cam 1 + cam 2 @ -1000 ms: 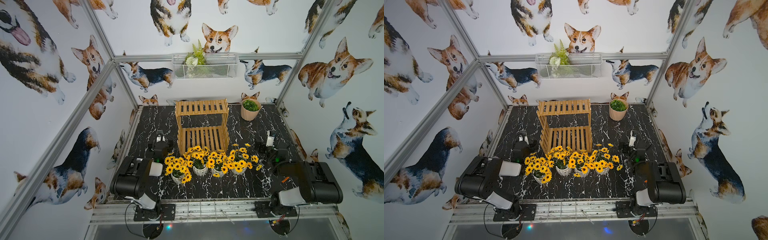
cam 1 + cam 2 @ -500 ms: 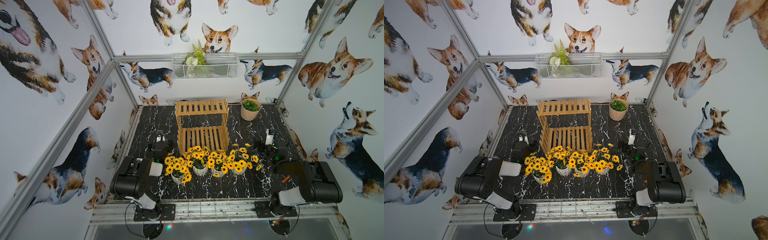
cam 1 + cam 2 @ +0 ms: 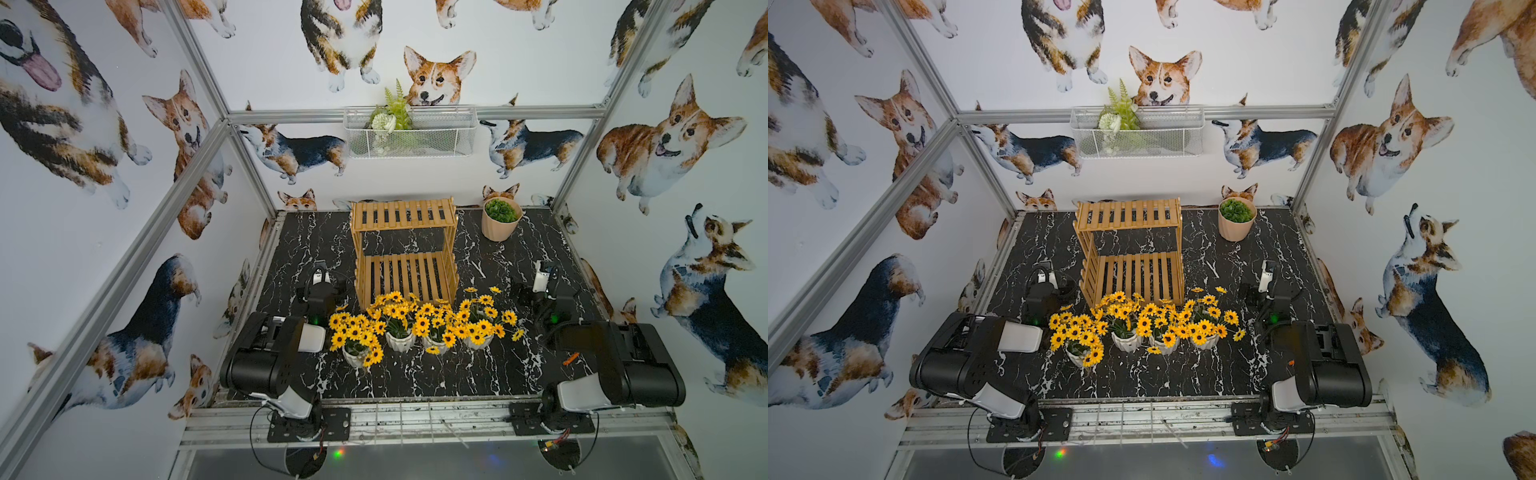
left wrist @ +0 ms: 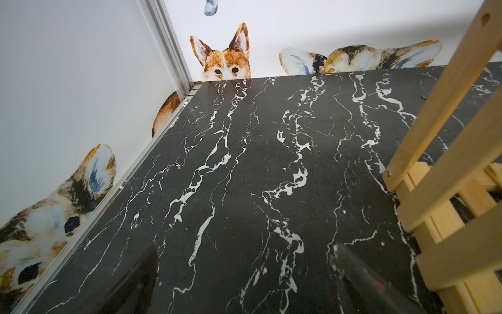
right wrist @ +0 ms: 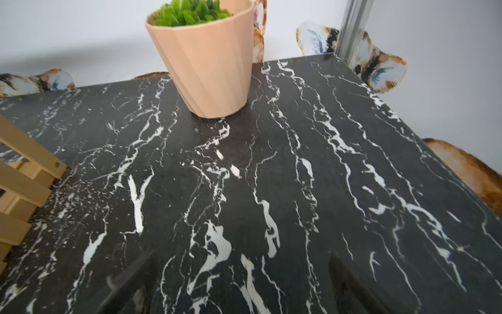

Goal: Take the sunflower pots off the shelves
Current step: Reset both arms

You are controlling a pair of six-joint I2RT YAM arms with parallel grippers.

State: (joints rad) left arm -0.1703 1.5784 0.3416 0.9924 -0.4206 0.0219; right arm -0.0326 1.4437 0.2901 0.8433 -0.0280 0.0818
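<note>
Marble bench (image 3: 415, 378) — sunflower pots (image 3: 399, 328), off the shelves (image 3: 405, 270), show only in top views; left end effector (image 4: 244, 282) and right end effector (image 5: 240, 282) spread apart.

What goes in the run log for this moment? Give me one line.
sunflower pots: all four on table, off shelves | shelves: both tiers bare | left fingers: open, empty | right fingers: open, empty

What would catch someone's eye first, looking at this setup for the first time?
The corgi wallpaper covering the walls jumps out first. Next, the four sunflower pots stand in a bright yellow row on the black marble tabletop, just in front of the empty wooden shelves.
</note>
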